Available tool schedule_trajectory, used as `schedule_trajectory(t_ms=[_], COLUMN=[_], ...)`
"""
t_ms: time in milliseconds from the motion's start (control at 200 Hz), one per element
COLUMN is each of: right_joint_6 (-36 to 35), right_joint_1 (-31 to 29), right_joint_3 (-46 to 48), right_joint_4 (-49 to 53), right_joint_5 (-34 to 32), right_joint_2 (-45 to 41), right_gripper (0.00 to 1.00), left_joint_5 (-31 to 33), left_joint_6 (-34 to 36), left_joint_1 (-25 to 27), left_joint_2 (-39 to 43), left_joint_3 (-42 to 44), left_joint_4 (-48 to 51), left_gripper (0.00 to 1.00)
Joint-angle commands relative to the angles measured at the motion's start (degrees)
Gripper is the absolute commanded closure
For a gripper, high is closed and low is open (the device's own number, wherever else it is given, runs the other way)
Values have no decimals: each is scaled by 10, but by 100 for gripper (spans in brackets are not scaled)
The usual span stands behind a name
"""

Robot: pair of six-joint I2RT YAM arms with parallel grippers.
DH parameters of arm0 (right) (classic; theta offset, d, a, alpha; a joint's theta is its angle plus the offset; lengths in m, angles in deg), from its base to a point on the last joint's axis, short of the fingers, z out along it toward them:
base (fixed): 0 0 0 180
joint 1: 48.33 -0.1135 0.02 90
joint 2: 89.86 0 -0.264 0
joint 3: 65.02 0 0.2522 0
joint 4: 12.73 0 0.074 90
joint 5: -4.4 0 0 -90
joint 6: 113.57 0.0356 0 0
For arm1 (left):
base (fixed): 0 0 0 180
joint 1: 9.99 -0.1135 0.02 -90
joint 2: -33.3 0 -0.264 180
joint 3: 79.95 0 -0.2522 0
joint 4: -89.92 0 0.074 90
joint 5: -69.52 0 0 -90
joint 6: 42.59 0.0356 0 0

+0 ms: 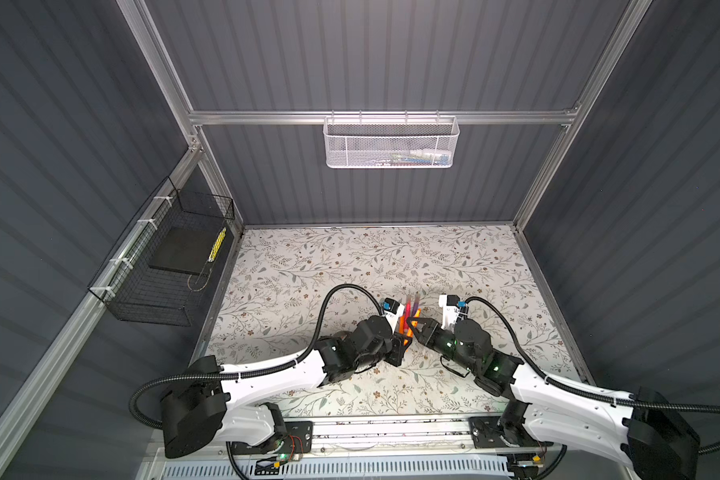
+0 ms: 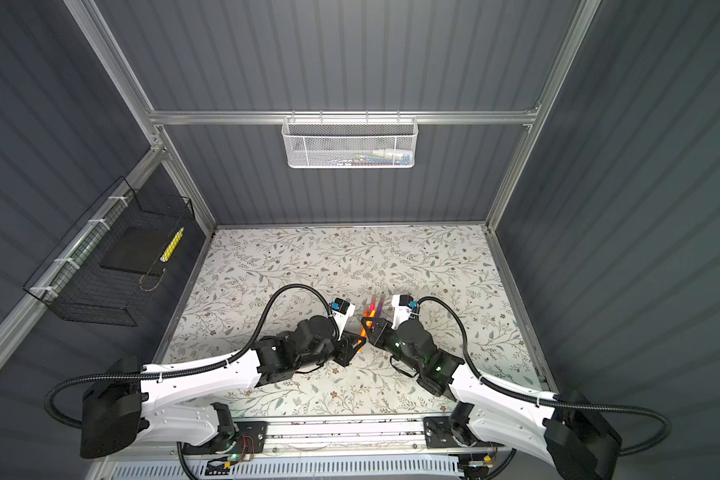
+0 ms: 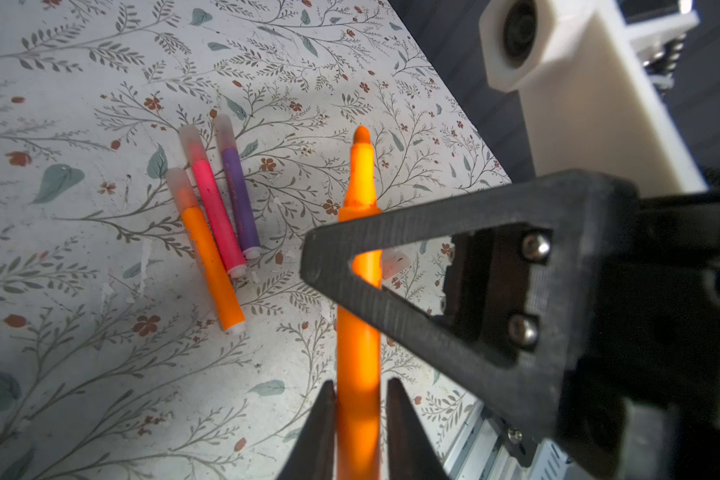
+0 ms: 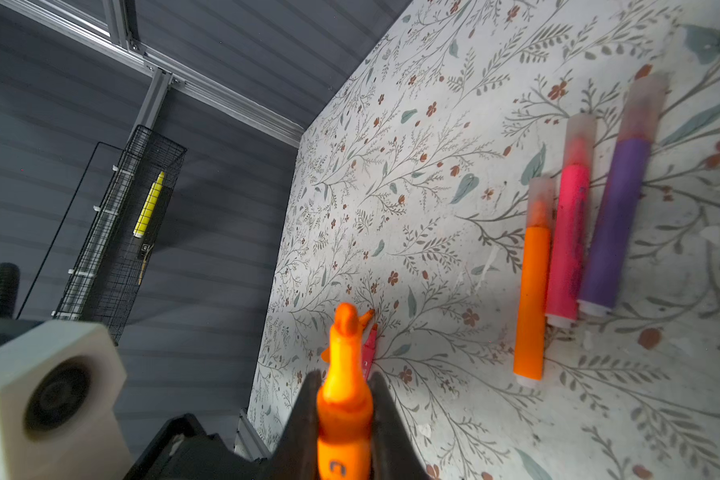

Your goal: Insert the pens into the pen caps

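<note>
Regrip in mid-air, by the look of it, above floral table (image 3: 80, 104). Uncapped orange pen (image 3: 358, 332) caught between both grippers, bare nib free and pointing out over the tabletop. Right gripper (image 4: 345, 376) clamped tight on the barrel just behind the nib, presumably to steady the pen while the left one takes a new grip, with its writing end left exposed for a cap. Left gripper (image 3: 360, 382) flanking the rear of the same barrel, one finger against it, a sliver of light beside the other (gripping or letting go: impossible to tell). In both top views, the two grippers tip to tip near the table's middle.

Beyond them, flat on the table and side by side: capped orange pen (image 3: 213, 270), capped pink pen (image 3: 217, 216), capped purple pen (image 3: 240, 199), laid parallel like a finished row, clear of the work.

Nearer the grippers, partly hidden: tips of two more uncapped pens (image 4: 370, 345) (one orange, one pink), and what looks like a loose cap (image 3: 393, 264) on the table. Roughly half done, at a guess.
</note>
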Motion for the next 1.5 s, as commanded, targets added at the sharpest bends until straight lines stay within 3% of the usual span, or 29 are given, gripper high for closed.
schedule_trajectory(t_ms=[0,80,170,235,350,420,490,585,670,810,1085,1160,1276,1346,1426,1496], right_joint_6=[0,2,-1,-3,-2,-4,-3,-6,-5,-4,-2,-2,-8,-14,-16,-15], right_joint_1=[-21,-33,-44,-50,-53,-53,-54,-54,-54,-54,-55,-55,-55,-55,-53,-49], right_joint_3=[-22,-25,-30,-34,-34,-34,-33,-33,-33,-33,-35,-35,-35,-39,-39,-36], right_joint_4=[-24,-30,-32,-32,-31,-26,-21,-15,-5,-3,-6,-6,11,60,121,179], right_joint_5=[-8,-12,-19,-22,-29,-36,-42,-51,-61,-63,-68,-67,-75,-97,-124,-151], right_joint_2=[5,9,16,20,24,24,22,21,18,18,31,32,18,-8,-43,-77], right_gripper=[97,97,97,97,97,96,96,96,96,96,95,86,50,43,38,35], left_joint_5=[2,6,10,14,19,21,21,22,23,24,31,46,87,79,10,-8], left_joint_6=[11,13,14,13,9,7,4,6,6,8,8,3,-11,-15,-14,1], left_joint_1=[4,3,4,3,3,3,4,4,3,3,3,3,0,-30,-117,-183], left_joint_2=[-8,-14,-21,-25,-25,-24,-21,-17,-14,-9,-8,-10,-12,-7,-5,-6], left_joint_3=[2,-4,-9,-9,-9,-9,-9,-8,-5,-6,-7,-12,-27,-46,-82,-116], left_joint_4=[-11,-10,-11,-14,-15,-14,-12,-13,-15,-12,-14,-2,42,81,147,201], left_gripper=[64,59,60,68,92,98,96,76,70,69,84,100,100,100,100,100])
